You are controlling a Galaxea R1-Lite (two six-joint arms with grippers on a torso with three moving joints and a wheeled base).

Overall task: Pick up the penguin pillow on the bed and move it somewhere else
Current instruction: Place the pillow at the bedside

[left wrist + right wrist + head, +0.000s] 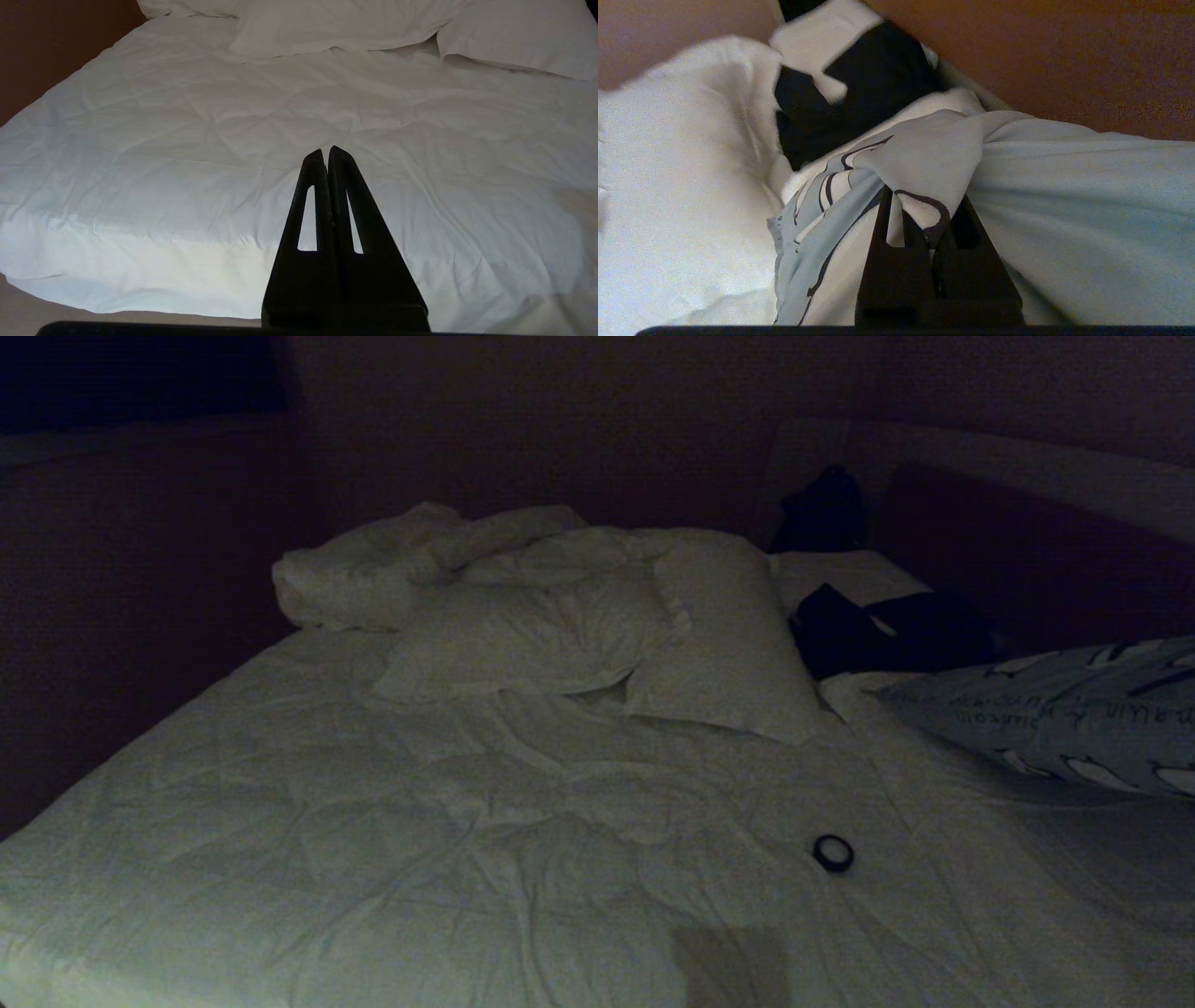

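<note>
Nearest, the left gripper (325,154) hangs parked over the near edge of the bed (280,821), jaws pressed together on nothing. On the duvet at about 5 o'clock in the head view lies a small black ring (833,852). Further out at 3 o'clock, the penguin pillow (1074,709) sits lifted w/ its near end off the duvet. The right gripper (924,219) has its jaws clamped on a bunched fold of it. Grab looks done; carry and set-down left. White pillows (597,625) and dark items (887,630) lie beyond, approx 12–1 o'clock.
</note>
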